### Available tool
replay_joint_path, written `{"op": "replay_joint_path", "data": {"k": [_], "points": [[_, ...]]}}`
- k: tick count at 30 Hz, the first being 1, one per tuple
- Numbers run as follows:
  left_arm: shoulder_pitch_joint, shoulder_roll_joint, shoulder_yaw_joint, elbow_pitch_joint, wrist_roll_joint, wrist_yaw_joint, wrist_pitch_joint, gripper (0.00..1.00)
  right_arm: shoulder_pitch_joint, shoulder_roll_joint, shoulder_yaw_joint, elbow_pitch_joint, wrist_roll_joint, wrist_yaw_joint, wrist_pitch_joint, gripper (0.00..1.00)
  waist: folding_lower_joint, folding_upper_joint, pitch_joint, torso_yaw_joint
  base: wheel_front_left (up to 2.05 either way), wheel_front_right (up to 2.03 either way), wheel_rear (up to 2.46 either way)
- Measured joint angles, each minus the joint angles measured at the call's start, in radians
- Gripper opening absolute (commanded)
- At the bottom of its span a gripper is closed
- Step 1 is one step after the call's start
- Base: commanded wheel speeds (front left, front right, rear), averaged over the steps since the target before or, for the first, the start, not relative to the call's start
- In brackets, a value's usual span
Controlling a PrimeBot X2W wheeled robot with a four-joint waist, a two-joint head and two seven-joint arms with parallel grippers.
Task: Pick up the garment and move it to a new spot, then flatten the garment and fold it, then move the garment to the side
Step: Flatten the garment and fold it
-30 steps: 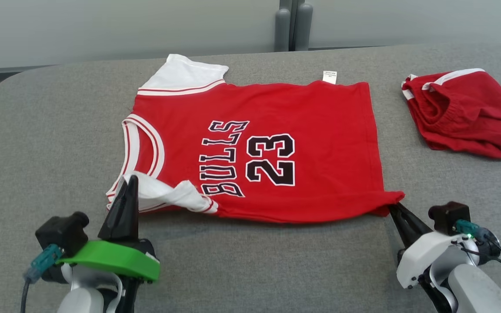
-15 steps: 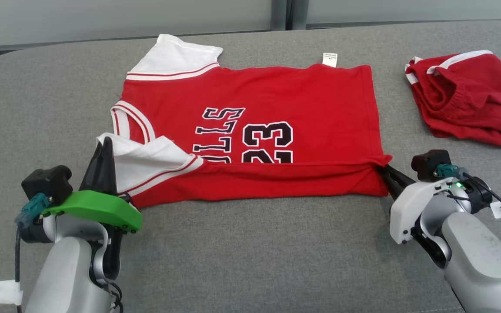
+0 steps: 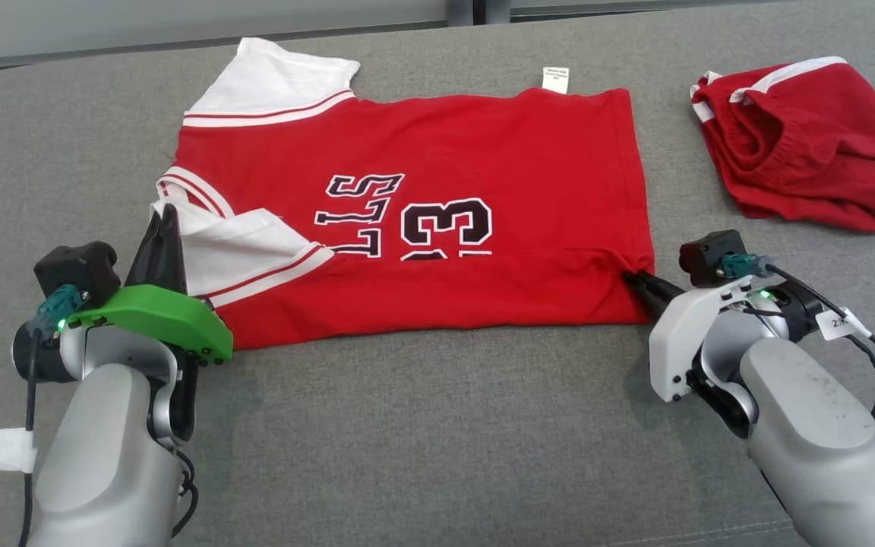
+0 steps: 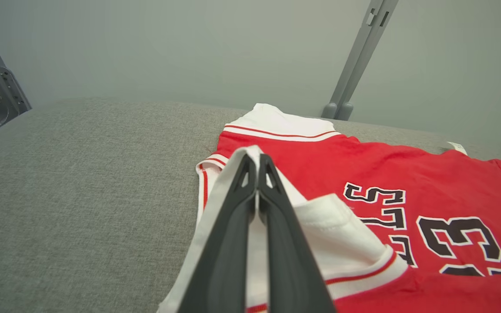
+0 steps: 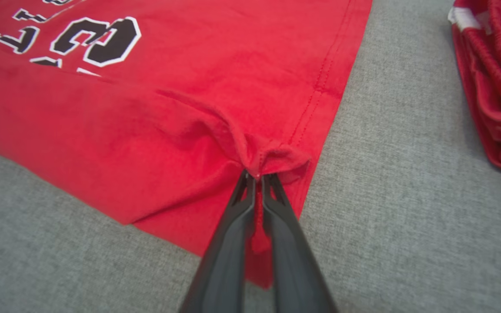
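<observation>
**At the near edge: left gripper (image 3: 167, 222) and right gripper (image 3: 633, 279) both clamped on the jersey (image 3: 483, 144), fold half laid**

The left gripper has its fingers pressed fully together on the white near sleeve (image 3: 236, 251). Its wrist view shows white cloth wedged between them. The right gripper is closed the same way, with a thin bunch of red hem corner (image 5: 276, 158) pinched at the very tips and fabric puckering out from the pinch.

Likely reason for the layout: with one grip at each end of the same long edge, the edge travels as a straight line and the crease stays parallel to it. Tip-only pinches take little cloth.

The jersey lies mid-area on the grey padded surface (image 3: 437, 433), neck toward the robot's left and hem to its right. The near strip is doubled over onto the front and covers the lower part of the lettering (image 3: 407, 220). The far sleeve (image 3: 270, 76) lies flat, and a care label (image 3: 555, 78) pokes out at the far edge.

Red shorts (image 3: 794, 144) sit crumpled at the far right, well apart from the jersey and clear of the fold.

Judgement: this is the first lengthwise fold, roughly mid-task, and the move to the side is not yet done. The next move calls for even tension across both grips before letting go. The puckered right corner and the bunched sleeve could set wrinkles if dropped slack.
</observation>
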Motion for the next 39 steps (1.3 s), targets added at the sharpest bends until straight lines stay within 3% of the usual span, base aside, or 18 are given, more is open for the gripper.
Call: {"op": "replay_joint_path", "data": {"k": [1, 2, 3, 4, 5, 6, 7, 18, 28, 39], "points": [[-0.016, 0.001, -0.008, 0.032, 0.004, -0.001, 0.000, 0.00, -0.010, 0.002, 0.009, 0.012, 0.005, 0.001, 0.002, 0.16, 0.0000, 0.0000, 0.002, -0.005, 0.00, 0.00, 0.00], [-0.023, 0.001, -0.009, 0.043, 0.007, -0.002, 0.000, 0.00, -0.015, 0.001, 0.014, 0.016, 0.010, 0.001, 0.002, 0.47, 0.0000, 0.0000, 0.003, -0.007, 0.00, 0.00, 0.00], [-0.031, 0.001, -0.009, 0.056, 0.008, -0.003, -0.001, 0.04, -0.019, 0.000, 0.016, 0.021, 0.010, 0.001, 0.002, 0.88, 0.0000, 0.0000, 0.003, -0.009, 0.00, 0.00, 0.00], [-0.040, 0.000, -0.011, 0.066, 0.008, -0.003, -0.001, 0.27, -0.021, 0.000, 0.016, 0.024, 0.014, 0.001, 0.002, 1.00, 0.0000, 0.0000, 0.004, -0.010, 0.00, 0.00, 0.00], [-0.048, -0.001, -0.010, 0.075, 0.008, -0.003, -0.002, 0.44, -0.023, 0.000, 0.016, 0.027, 0.019, 0.001, 0.002, 1.00, 0.0000, 0.0000, 0.004, -0.011, 0.00, 0.00, 0.00], [-0.055, -0.001, -0.009, 0.086, 0.008, -0.003, -0.007, 0.90, -0.027, 0.000, 0.017, 0.030, 0.023, 0.001, 0.000, 1.00, 0.0000, 0.0000, 0.005, -0.012, 0.00, 0.00, 0.00], [-0.060, -0.001, -0.007, 0.097, 0.008, -0.003, -0.010, 1.00, -0.032, 0.000, 0.019, 0.033, 0.028, 0.001, -0.004, 1.00, 0.0000, 0.0000, 0.004, -0.013, 0.00, 0.00, 0.00], [-0.085, 0.000, 0.025, 0.181, 0.005, -0.005, -0.036, 1.00, -0.057, -0.033, 0.018, 0.043, 0.059, 0.001, -0.053, 1.00, -0.0001, 0.0000, -0.010, -0.014, 0.00, 0.00, 0.00], [-0.035, -0.031, 0.091, 0.191, -0.119, -0.061, -0.051, 1.00, -0.042, -0.044, -0.073, 0.015, 0.112, -0.003, -0.178, 1.00, -0.0001, 0.0000, -0.044, -0.005, 0.00, 0.00, 0.00], [0.121, -0.036, 0.102, 0.194, -0.179, -0.100, -0.053, 1.00, 0.126, 0.020, -0.189, 0.001, 0.240, -0.065, -0.261, 1.00, -0.0001, 0.0000, -0.091, 0.022, 0.00, 0.00, 0.00]]}}
